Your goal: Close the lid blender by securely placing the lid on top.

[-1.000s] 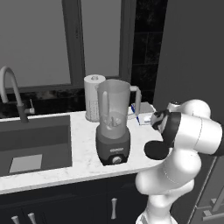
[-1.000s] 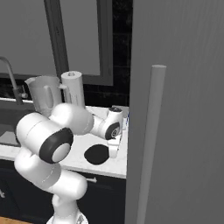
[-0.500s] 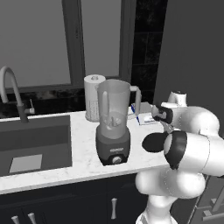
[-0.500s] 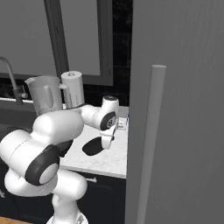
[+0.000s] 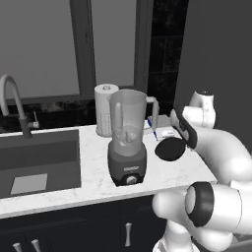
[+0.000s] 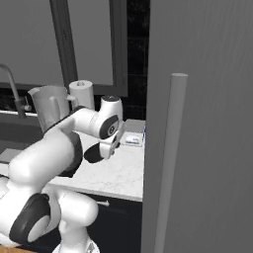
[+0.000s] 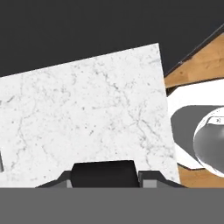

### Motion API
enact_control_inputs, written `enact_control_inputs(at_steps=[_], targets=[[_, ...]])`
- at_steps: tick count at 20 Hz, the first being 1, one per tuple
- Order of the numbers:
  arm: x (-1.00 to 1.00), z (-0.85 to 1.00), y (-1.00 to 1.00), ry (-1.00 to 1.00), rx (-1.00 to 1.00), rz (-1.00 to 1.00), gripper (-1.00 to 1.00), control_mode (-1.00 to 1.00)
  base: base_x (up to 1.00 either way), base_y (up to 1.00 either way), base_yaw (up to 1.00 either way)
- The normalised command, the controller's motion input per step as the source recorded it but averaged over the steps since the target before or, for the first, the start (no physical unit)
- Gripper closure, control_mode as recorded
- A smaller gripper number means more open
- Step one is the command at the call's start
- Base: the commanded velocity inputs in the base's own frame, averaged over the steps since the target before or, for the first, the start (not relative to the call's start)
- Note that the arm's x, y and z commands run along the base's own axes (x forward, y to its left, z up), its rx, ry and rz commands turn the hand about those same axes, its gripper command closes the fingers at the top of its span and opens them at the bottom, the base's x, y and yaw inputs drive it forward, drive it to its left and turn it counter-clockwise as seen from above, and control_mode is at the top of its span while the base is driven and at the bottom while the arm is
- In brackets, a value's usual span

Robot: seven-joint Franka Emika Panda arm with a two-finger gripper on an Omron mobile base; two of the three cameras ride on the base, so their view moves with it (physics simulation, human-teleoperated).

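Nearest you, the arm bends over the right end of the marble counter [image 5: 93, 184], and the gripper [image 6: 105, 150] hangs low over the stone; you can see in the hand view that its jaws stand apart, around the lid. The hand view looks down on bare marble with wood floor past the counter's edge. The lid [image 5: 170, 148] is up off the counter, at the gripper and to the right of the blender [image 5: 128, 142]. The blender stands upright, jar mouth uncovered, handle to the right, knob facing front. Close behind its left shoulder stands the paper towel roll [image 5: 104, 109]. Far left, sink [image 5: 39, 162] and faucet [image 5: 12, 101].
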Motion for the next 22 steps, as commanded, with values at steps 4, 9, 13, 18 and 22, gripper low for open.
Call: enact_control_inputs(at_steps=[4, 9, 13, 18, 22], targets=[[-0.34, 0.74, 0.16, -0.10, 0.00, -0.16, 1.00, -1.00, 0.00, 0.00, 0.00], [-0.48, 0.71, 0.00, -0.11, 0.00, -0.12, 1.00, -1.00, 0.00, 0.00, 0.00], [-0.64, 0.69, 0.00, -0.12, 0.00, -0.08, 1.00, -1.00, 0.00, 0.00, 0.00], [-0.86, 0.64, 0.00, -0.09, 0.00, -0.01, 1.00, -1.00, 0.00, 0.00, 0.00], [-0.99, 0.63, 0.00, -0.01, 0.00, 0.00, 1.00, -1.00, 0.00, 0.00, 0.00]])
